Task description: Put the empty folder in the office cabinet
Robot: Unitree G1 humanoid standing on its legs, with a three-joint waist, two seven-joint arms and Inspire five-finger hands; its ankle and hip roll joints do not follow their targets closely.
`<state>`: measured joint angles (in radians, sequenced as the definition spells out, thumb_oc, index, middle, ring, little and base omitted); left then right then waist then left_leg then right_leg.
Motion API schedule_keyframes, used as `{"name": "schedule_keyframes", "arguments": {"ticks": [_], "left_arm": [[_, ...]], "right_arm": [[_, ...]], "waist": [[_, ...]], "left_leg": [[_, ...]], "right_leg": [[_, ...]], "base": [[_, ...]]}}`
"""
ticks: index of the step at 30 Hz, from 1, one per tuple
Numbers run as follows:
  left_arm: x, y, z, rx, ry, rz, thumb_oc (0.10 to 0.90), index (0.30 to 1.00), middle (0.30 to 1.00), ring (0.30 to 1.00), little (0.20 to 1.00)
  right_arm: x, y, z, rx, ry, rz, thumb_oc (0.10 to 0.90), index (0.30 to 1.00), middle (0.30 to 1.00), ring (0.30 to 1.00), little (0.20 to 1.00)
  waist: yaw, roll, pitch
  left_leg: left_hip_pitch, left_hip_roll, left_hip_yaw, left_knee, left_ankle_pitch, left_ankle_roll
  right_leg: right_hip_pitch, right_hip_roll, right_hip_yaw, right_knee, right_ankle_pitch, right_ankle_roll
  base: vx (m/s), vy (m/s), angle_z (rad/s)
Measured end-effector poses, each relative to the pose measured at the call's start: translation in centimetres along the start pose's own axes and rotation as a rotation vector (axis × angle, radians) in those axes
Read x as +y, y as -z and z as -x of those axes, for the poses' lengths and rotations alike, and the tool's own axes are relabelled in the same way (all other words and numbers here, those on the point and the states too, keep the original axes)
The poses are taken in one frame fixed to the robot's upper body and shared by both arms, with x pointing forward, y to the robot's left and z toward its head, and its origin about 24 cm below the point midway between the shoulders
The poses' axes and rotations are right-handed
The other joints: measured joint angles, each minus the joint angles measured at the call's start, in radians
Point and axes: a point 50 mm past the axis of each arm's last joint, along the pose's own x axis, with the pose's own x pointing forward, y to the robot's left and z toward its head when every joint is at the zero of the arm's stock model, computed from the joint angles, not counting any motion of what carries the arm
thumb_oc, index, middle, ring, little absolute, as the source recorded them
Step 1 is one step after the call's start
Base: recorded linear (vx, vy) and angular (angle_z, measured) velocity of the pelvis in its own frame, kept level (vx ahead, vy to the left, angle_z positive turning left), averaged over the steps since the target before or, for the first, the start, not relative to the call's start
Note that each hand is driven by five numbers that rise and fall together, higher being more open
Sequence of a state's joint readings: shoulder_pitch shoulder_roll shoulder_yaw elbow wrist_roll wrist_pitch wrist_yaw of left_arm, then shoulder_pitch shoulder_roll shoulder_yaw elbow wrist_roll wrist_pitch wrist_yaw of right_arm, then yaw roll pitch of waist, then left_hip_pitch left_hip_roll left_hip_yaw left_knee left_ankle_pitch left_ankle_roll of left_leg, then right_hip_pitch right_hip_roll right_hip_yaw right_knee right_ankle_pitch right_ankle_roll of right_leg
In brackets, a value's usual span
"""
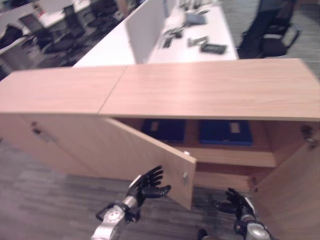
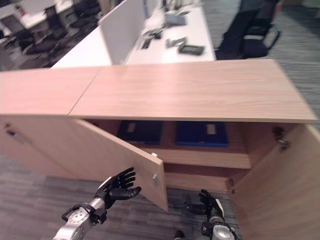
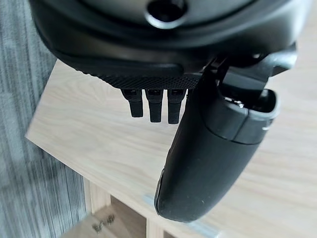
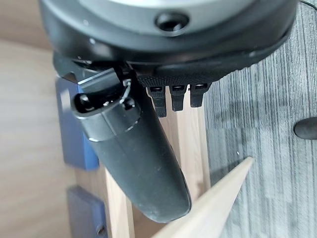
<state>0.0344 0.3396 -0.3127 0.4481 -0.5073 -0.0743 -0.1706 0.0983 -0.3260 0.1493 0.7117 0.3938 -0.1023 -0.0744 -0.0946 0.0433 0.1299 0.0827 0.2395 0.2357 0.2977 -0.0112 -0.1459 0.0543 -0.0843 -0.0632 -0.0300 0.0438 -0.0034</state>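
Office; desks (image 1: pixel 117 47), partition (image 1: pixel 145 25), swivel chairs (image 1: pixel 65 37)

The open left door (image 1: pixel 150 150) is hiding the lower shelf's left part, while the cabinet top (image 1: pixel 210 90) is covering both blue folders' (image 1: pixel 225 132) rear portions.

Two blue folders (image 1: pixel 225 132) lie on the cabinet shelf (image 1: pixel 235 156).

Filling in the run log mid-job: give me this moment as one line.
cabinet: both doors open | folders: two blue on upper shelf | left hand: open, by left door | right hand: open, low, empty
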Motion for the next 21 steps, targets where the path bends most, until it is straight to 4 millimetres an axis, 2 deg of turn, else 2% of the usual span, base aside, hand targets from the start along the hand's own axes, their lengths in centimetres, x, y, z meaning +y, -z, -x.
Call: {"name": "schedule_keyframes", "arguments": {"ticks": [1, 2, 3, 4, 5, 6, 7, 8, 9, 10, 11, 12, 13, 15, 18, 21], "left_arm": [[-0.2, -0.3, -0.3, -0.010, 0.004, -0.006, 0.800, 0.900, 0.900, 0.900, 0.900], [-0.4, -0.5, -0.7, -0.020, 0.001, 0.000, 0.800, 0.900, 0.900, 0.900, 0.900], [-0.6, -0.7, -1.4, -0.029, -0.014, 0.008, 0.800, 0.900, 0.900, 0.900, 0.900], [-0.8, -0.8, -1.6, -0.033, -0.016, 0.010, 0.800, 0.900, 0.900, 0.900, 0.900], [-0.7, -0.8, -1.6, -0.034, -0.032, 0.009, 0.800, 0.900, 0.900, 0.900, 0.900], [-0.5, -0.9, -1.9, -0.034, -0.042, 0.004, 0.800, 0.900, 0.900, 0.900, 0.900], [0.2, -1.1, -2.0, -0.030, -0.072, -0.003, 0.800, 0.900, 0.900, 0.900, 0.900], [0.6, -1.0, -1.9, -0.030, -0.100, 0.002, 0.800, 0.900, 0.900, 0.900, 0.900], [1.7, -1.1, -1.7, -0.023, -0.146, -0.004, 0.800, 0.900, 0.900, 0.900, 0.900], [2.1, -1.0, -1.6, -0.017, -0.166, 0.002, 0.800, 0.900, 0.900, 0.900, 0.900], [3.1, -1.4, -1.4, -0.022, -0.206, -0.017, 0.800, 0.900, 0.900, 0.900, 0.900], [3.5, -1.6, -1.3, -0.025, -0.214, -0.026, 0.800, 0.900, 0.900, 0.900, 0.900], [4.4, -1.8, -1.1, -0.018, -0.233, -0.045, 0.800, 0.900, 0.900, 0.900, 0.900], [5.7, -1.3, -0.7, 0.006, -0.292, -0.029, 0.800, 0.900, 0.900, 0.900, 0.900], [7.0, -0.9, -0.1, 0.022, -0.349, 0.003, 0.800, 0.900, 0.900, 0.900, 0.900], [7.6, -1.2, -0.1, 0.017, -0.374, 0.009, 0.800, 0.900, 0.900, 0.900, 0.900]], "right_arm": [[-0.1, -0.1, 0.0, -0.001, 0.000, 0.003, 0.800, 0.900, 0.900, 0.900, 0.900], [-0.3, -0.1, 0.0, -0.002, 0.004, 0.010, 0.800, 0.900, 0.900, 0.900, 0.900], [-0.6, -0.5, -0.2, -0.008, 0.004, 0.028, 0.800, 0.900, 0.900, 0.900, 0.900], [-0.6, -0.7, -0.3, -0.012, -0.003, 0.032, 0.800, 0.900, 0.900, 0.900, 0.900], [-0.2, -0.9, -0.4, -0.016, -0.020, 0.044, 0.800, 0.900, 0.900, 0.900, 0.900], [-0.4, -0.9, -0.4, -0.017, -0.017, 0.049, 0.800, 0.900, 0.900, 0.900, 0.900], [-0.3, -1.1, -0.5, -0.023, -0.036, 0.052, 0.800, 0.900, 0.900, 0.900, 0.900], [0.0, -1.4, -0.6, -0.037, -0.050, 0.050, 0.800, 0.900, 0.900, 0.900, 0.900], [0.5, -0.8, -0.4, -0.021, -0.069, 0.045, 0.800, 0.900, 0.900, 0.900, 0.900], [0.6, -0.6, -0.3, -0.013, -0.075, 0.046, 0.800, 0.900, 0.900, 0.900, 0.900], [0.8, 0.0, 0.0, 0.004, -0.090, 0.043, 0.800, 0.900, 0.900, 0.900, 0.900], [0.8, 0.2, 0.1, 0.009, -0.093, 0.038, 0.800, 0.900, 0.900, 0.900, 0.900], [1.1, 0.6, 0.2, 0.021, -0.098, 0.028, 0.800, 0.900, 0.900, 0.900, 0.900], [1.3, 1.0, 0.4, 0.034, -0.118, 0.028, 0.800, 0.900, 0.900, 0.900, 0.900], [1.4, 1.4, 0.6, 0.048, -0.139, 0.030, 0.800, 0.900, 0.900, 0.900, 0.900], [1.1, 1.8, 0.8, 0.059, -0.138, 0.030, 0.800, 0.900, 0.900, 0.900, 0.900]], "waist": [[-0.003, -0.002, 0.001], [0.009, -0.009, 0.003], [0.043, -0.030, 0.012], [0.051, -0.033, 0.014], [0.039, -0.030, 0.012], [0.045, -0.028, 0.012], [0.052, -0.003, 0.004], [0.053, 0.005, 0.002], [0.043, -0.009, 0.001], [0.040, -0.007, -0.002], [0.015, -0.008, -0.004], [0.005, -0.011, -0.005], [-0.010, -0.027, -0.010], [-0.029, -0.013, -0.007], [-0.044, 0.006, -0.009], [-0.043, 0.005, -0.009]], "left_leg": [[-0.020, -0.026, -0.050, -0.031, -0.019, -0.004], [-0.019, -0.075, -0.128, -0.108, -0.033, -0.005], [-0.016, -0.170, -0.292, -0.307, -0.032, 0.011], [-0.024, -0.187, -0.324, -0.347, -0.020, 0.024], [-0.084, -0.200, -0.334, -0.325, 0.005, 0.033], [-0.079, -0.213, -0.403, -0.354, 0.014, 0.028], [-0.090, -0.203, -0.379, -0.343, 0.013, 0.055], [-0.100, -0.192, -0.369, -0.325, 0.049, 0.075], [-0.080, -0.192, -0.316, -0.320, 0.059, 0.092], [-0.074, -0.191, -0.295, -0.339, 0.061, 0.096], [-0.048, -0.193, -0.276, -0.380, 0.084, 0.111], [-0.047, -0.198, -0.269, -0.384, 0.095, 0.115], [-0.040, -0.215, -0.241, -0.384, 0.098, 0.121], [-0.011, -0.223, -0.203, -0.384, 0.086, 0.134], [0.013, -0.219, -0.167, -0.384, 0.073, 0.138], [0.021, -0.210, -0.156, -0.384, 0.070, 0.137]], "right_leg": [[0.000, 0.004, 0.026, -0.012, 0.010, 0.000], [-0.002, -0.001, 0.047, -0.017, 0.017, 0.003], [-0.001, -0.011, 0.111, -0.044, 0.031, 0.015], [-0.002, -0.008, 0.126, -0.048, 0.040, 0.016], [0.008, 0.010, 0.153, -0.063, 0.041, 0.029], [-0.003, 0.016, 0.172, -0.062, 0.039, 0.031], [-0.006, 0.039, 0.195, -0.062, 0.042, 0.034], [0.000, 0.050, 0.201, -0.062, 0.041, 0.039], [0.001, 0.038, 0.225, -0.061, 0.033, 0.053], [0.002, 0.038, 0.226, -0.055, 0.024, 0.058], [0.002, 0.024, 0.216, -0.055, 0.015, 0.076], [0.008, 0.020, 0.216, -0.055, 0.010, 0.084], [0.014, -0.002, 0.223, -0.057, 0.016, 0.094], [0.025, -0.015, 0.239, -0.063, 0.029, 0.115], [0.033, -0.011, 0.264, -0.057, 0.026, 0.120], [0.034, -0.002, 0.273, -0.056, 0.025, 0.117]], "base": [[0.25, 0.013, -0.62], [0.16, 0.007, -0.84], [0.16, -0.025, -1.00], [0.13, 0.017, -1.07], [0.13, 0.017, -0.74], [0.10, 0.075, -1.05], [0.18, 0.113, -1.11], [0.18, 0.114, -1.26], [0.18, 0.113, -0.83], [0.09, 0.060, -0.81], [0.13, 0.092, -0.47], [0.12, 0.088, -0.54], [0.11, 0.093, -0.35], [0.10, 0.091, -0.48], [0.07, 0.076, -0.41], [0.06, 0.076, -0.13]]}}
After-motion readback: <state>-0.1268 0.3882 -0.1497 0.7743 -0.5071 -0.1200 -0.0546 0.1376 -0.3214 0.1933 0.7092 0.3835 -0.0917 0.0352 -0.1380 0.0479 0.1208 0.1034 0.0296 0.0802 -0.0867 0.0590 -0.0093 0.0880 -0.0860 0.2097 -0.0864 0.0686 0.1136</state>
